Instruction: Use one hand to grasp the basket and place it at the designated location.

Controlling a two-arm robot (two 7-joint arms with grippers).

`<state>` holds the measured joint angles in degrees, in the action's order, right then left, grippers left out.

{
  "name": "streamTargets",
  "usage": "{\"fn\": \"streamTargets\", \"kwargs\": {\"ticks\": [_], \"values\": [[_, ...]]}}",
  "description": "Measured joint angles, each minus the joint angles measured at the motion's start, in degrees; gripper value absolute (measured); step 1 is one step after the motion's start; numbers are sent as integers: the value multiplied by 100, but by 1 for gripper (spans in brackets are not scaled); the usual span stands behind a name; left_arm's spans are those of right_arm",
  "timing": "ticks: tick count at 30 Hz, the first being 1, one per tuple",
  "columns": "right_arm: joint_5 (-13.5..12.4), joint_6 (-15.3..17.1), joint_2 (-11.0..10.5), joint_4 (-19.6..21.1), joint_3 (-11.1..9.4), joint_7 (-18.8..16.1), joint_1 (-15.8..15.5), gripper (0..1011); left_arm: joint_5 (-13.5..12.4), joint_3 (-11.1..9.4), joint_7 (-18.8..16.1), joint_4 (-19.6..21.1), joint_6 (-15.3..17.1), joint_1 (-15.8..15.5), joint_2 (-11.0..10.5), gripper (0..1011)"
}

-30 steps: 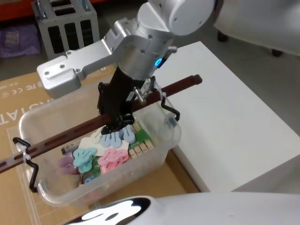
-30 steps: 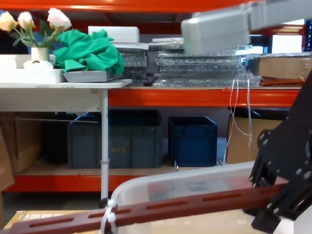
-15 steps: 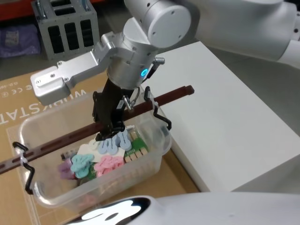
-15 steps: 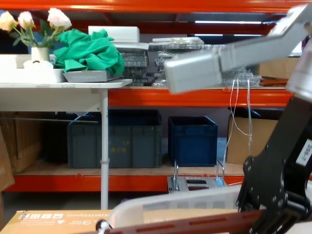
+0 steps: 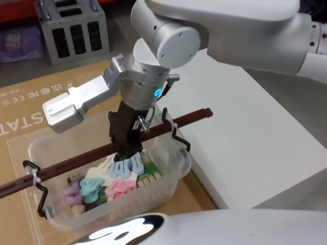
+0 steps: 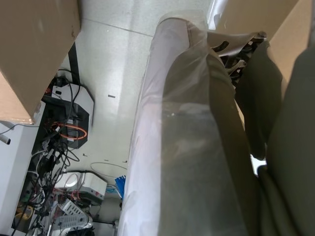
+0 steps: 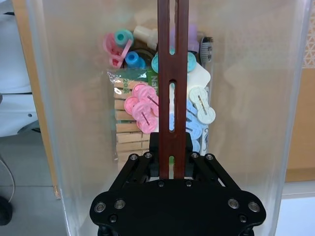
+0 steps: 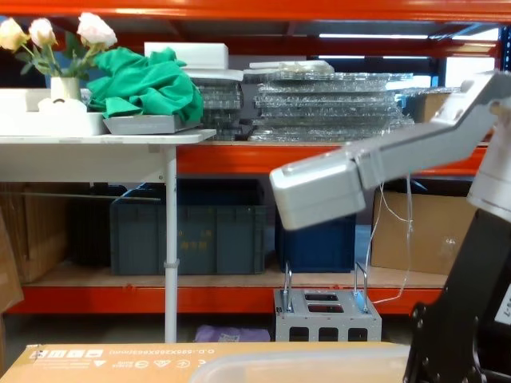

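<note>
Basket [image 5: 171,178]: large translucent milky plastic tub, smooth walls, rounded corners, thick flat rim; it is low at the robot's front left, over a brown printed cardboard sheet [image 5: 30,107], just beside the white counter [image 5: 240,132]; contact with the cardboard cannot be judged. In the chest view the basket's rim just enters at the bottom edge. Contents: pastel blue, pink and white plastic clips [image 5: 120,186], and a row of wooden clothespins [image 5: 149,177] on green packaging. A rigid reddish-brown slotted bar [image 5: 189,116] spans the tub diagonally as a handle, overhanging both ends, hung from bent black wire hooks [image 5: 176,133] and lashed with a white zip tie [image 5: 34,176]. Right gripper [image 5: 124,147]: black, angular, bolted plates, reaching down from a silver-grey arm link [image 5: 76,102]. Its fingers [image 7: 140,164] are clenched on the bar near mid-span, one on each side of the strip, directly over the clips. Counter surface is matte white and flat. Farther off on the floor: a grey slotted metal rack [image 5: 71,28] and a purple bag [image 5: 20,43]. Beyond, orange steel shelving [image 8: 239,159] with a grey crate [image 8: 188,239] and a dark blue crate [image 8: 315,247] on the bottom level, a cardboard box [image 8: 407,231], stacked clear bubble-wrap sheets [image 8: 335,104] above. At far left, a slim white-legged counter [image 8: 104,144] carries a crumpled green cloth [image 8: 148,84] and pale flowers in a white vase [image 8: 48,36].
</note>
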<state>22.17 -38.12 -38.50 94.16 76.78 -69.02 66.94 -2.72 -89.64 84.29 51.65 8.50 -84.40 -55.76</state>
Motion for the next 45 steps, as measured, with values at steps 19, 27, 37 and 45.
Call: {"fn": "streamTargets", "kwargs": {"ticks": [19, 27, 37, 45], "values": [[123, 184, -136, 114, 237, 83, 113, 392, 0, 0, 0, 0, 0, 0, 0, 0], [-49, 175, -204, 59, 242, 158, 225, 630, 0, 0, 0, 0, 0, 0, 0, 0], [-267, 190, -411, 160, 154, 221, 324, 926, 0, 0, 0, 0, 0, 0, 0, 0], [-525, 176, -731, 431, -109, 275, 376, 1001, 0, 0, 0, 0, 0, 0, 0, 0]]}}
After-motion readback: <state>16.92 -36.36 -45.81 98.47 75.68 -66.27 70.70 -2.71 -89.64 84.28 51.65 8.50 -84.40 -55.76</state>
